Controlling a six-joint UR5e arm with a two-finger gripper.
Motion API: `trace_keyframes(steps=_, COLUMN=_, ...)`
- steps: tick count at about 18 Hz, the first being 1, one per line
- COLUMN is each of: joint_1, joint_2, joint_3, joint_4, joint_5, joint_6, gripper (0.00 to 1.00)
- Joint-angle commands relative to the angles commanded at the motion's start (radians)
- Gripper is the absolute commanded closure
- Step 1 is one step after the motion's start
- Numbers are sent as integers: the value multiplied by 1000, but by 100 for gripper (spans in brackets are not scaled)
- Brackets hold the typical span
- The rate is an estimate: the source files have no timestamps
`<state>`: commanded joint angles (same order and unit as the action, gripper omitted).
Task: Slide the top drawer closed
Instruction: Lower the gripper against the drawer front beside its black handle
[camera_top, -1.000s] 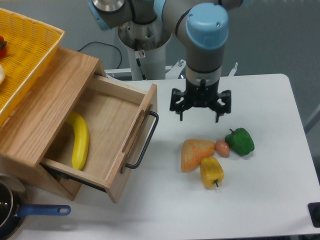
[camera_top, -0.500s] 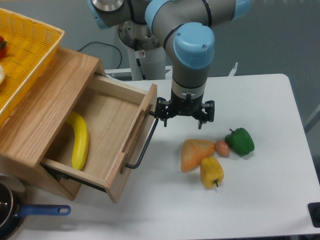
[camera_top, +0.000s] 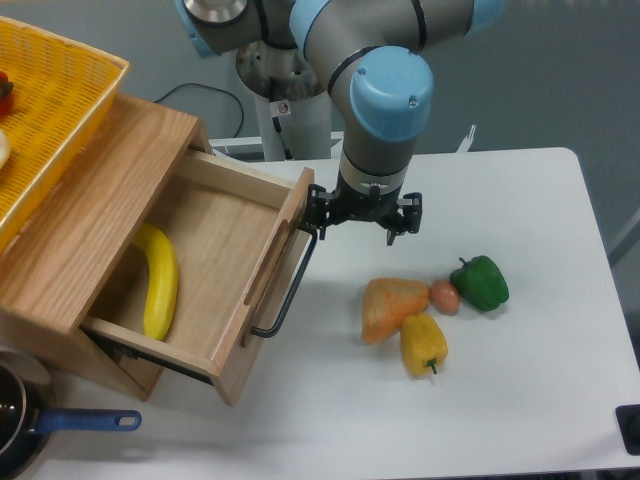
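Fixed camera, looking down on the white worktop: the top drawer is standing pulled well out of its light oak cabinet at the left of the scene, its flat front panel angling toward the middle of the worktop and its black bar handle projecting from that panel. A yellow banana is lying inside the drawer along its left side. The robot arm is reaching down from the back of the scene, its blue-capped wrist sitting directly above the gripper, which is hanging just beside the upper end of the handle and the top corner of the drawer front. The black fingers are spreading wide apart with nothing between them; the left-hand finger is appearing right at the drawer's corner, though whether it is actually touching cannot be told from this angle. A yellow mesh basket is resting on top of the cabinet at far left. To the right of the drawer, clustering together on the worktop, are sitting an orange wedge-shaped item, a yellow bell pepper, a small brown egg and a green bell pepper. A pan with a blue handle is showing at the lower left corner.
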<state>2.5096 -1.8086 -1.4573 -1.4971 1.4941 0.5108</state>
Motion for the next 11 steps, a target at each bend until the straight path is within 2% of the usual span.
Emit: trace_keyframes(steps=11, joint_1=-11, joint_2=5, joint_3=-3, joint_4=0, joint_5=-14, joint_6=-26, gripper=0)
